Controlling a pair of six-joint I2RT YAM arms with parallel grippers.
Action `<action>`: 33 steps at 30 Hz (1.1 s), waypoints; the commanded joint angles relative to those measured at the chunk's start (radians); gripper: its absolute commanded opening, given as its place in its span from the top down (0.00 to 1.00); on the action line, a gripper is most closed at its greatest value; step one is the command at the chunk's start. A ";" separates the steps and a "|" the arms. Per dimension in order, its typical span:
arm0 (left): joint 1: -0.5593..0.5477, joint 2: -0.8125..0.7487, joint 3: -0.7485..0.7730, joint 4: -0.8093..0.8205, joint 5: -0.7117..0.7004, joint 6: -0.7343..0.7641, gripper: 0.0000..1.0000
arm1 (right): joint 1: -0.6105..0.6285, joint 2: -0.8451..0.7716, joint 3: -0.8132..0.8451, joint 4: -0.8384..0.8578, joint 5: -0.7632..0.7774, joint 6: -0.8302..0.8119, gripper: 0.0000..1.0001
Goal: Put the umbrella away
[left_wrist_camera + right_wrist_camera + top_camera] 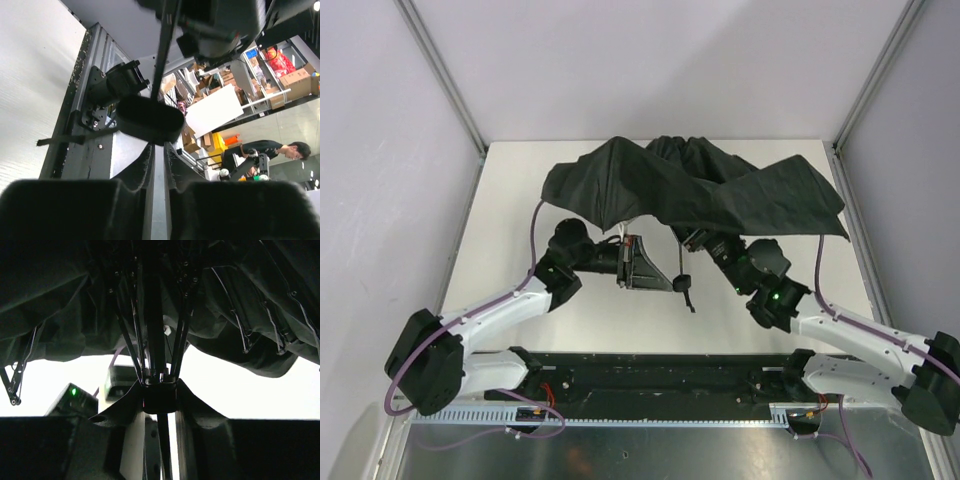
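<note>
White table enclosed by pale lilac panels behind and at both sides, grey metal posts rising from its far corners.

Top view: bright, even, diffuse light from overhead; soft grey shadow on the white table beneath the umbrella; sharp throughout, little fold detail in the black fabric. Left wrist view: washed-out glare along the left side, bright background at right; left gripper dark and blurred in the foreground. Right wrist view: strongly backlit, canopy near-black against a blown-out white surface; right gripper a soft, unfocused silhouette.
</note>
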 commanded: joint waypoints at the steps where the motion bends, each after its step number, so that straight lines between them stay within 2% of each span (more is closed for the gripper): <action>1: 0.019 -0.019 0.084 0.024 -0.120 0.031 0.90 | 0.075 -0.081 -0.071 0.092 0.011 0.093 1.00; 5: 0.017 -0.036 0.075 0.021 -0.138 0.010 0.94 | 0.090 -0.113 -0.133 0.133 0.043 0.111 1.00; 7: 0.014 -0.063 0.027 0.020 -0.160 0.008 0.90 | 0.062 -0.126 -0.129 0.144 0.018 0.094 1.00; 9: 0.010 -0.110 -0.039 0.019 -0.171 0.011 0.78 | -0.007 -0.140 -0.119 0.145 -0.047 0.083 1.00; 11: 0.009 -0.192 -0.122 0.016 -0.174 0.012 0.60 | -0.108 -0.146 -0.113 0.157 -0.149 0.055 1.00; 12: 0.009 -0.248 -0.169 0.011 -0.178 0.014 0.50 | -0.171 -0.143 -0.109 0.165 -0.215 0.045 1.00; 14: 0.008 -0.363 -0.252 -0.010 -0.178 0.026 0.24 | -0.318 -0.122 -0.104 0.205 -0.358 0.036 1.00; 15: 0.010 -0.421 -0.288 -0.025 -0.174 0.033 0.16 | -0.388 -0.106 -0.100 0.231 -0.427 0.037 1.00; 17: 0.012 -0.527 -0.335 -0.059 -0.158 0.049 0.10 | -0.515 -0.064 -0.090 0.285 -0.572 0.055 1.00; 19: 0.012 -0.612 -0.332 -0.138 -0.155 0.096 0.11 | -0.615 -0.029 -0.086 0.329 -0.657 0.092 1.00; 20: 0.012 -0.643 -0.316 -0.194 -0.174 0.134 0.11 | -0.651 -0.018 -0.086 0.330 -0.654 0.126 1.00; 22: 0.011 -0.658 -0.275 -0.293 -0.263 0.195 0.05 | -0.675 -0.015 -0.085 0.307 -0.590 0.197 1.00; 25: 0.010 -0.523 -0.182 -0.318 -0.404 0.204 0.01 | -0.575 -0.016 -0.078 0.255 -0.402 0.234 1.00; 26: 0.008 -0.454 -0.134 -0.319 -0.415 0.230 0.03 | -0.533 -0.015 -0.067 0.217 -0.331 0.237 1.00; 29: -0.018 -0.237 -0.002 -0.323 -0.428 0.331 0.20 | -0.405 -0.016 -0.019 0.045 -0.081 0.308 1.00; 31: -0.051 -0.171 0.047 -0.323 -0.468 0.375 0.30 | -0.326 -0.002 0.023 -0.035 0.060 0.322 1.00; 33: -0.084 -0.144 0.071 -0.322 -0.517 0.410 0.47 | -0.284 0.026 0.076 -0.104 0.128 0.329 1.00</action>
